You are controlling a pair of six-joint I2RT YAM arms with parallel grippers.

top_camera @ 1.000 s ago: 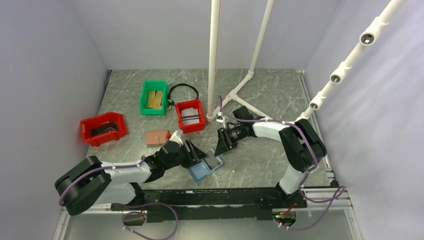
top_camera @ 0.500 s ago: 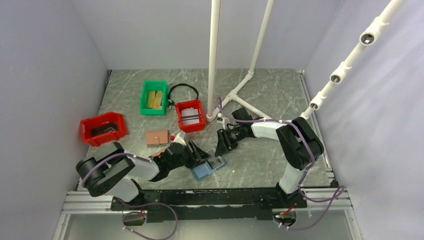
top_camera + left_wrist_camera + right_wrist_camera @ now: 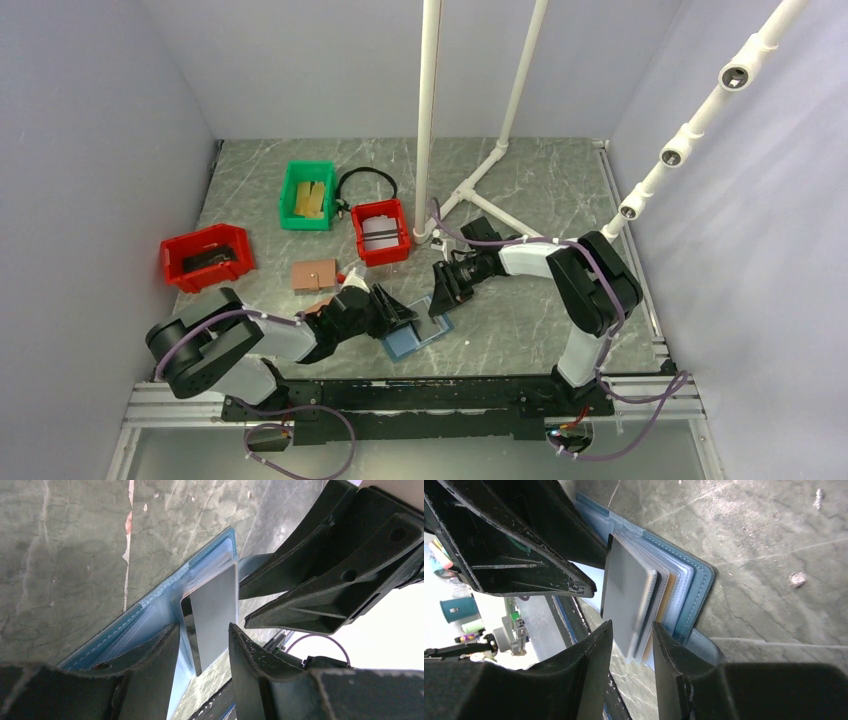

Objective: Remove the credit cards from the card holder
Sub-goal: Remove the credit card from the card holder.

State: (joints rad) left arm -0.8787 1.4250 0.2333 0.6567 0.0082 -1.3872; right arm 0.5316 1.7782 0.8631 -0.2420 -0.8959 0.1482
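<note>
Card holder: the small blue folding card holder (image 3: 413, 338) lies open on the grey marbled table (image 3: 520, 190), near its front edge and between my two arms; it sits where it was a second ago.
Left arm: I have folded its elbow back toward the base, while the left gripper (image 3: 398, 312) has stayed at the holder.
Left jaws: narrower than a second ago but still apart. They straddle a stiff grey leaf (image 3: 215, 610) standing up out of the holder, with a gap showing on one side.
Right jaws: the right gripper (image 3: 631, 625) has also closed in, around the fanned stack of leaves. The stack fills the gap, so I cannot tell whether it is pinched.
Cards: one thin gold-tan credit card (image 3: 667, 597) shows as an edge inside the fan, still in its pocket (any others are hidden).
Meaning: I judge both grips are only now forming and nothing is out yet. Next I would need one side to hold the holder down and the other to draw out a card.
</note>
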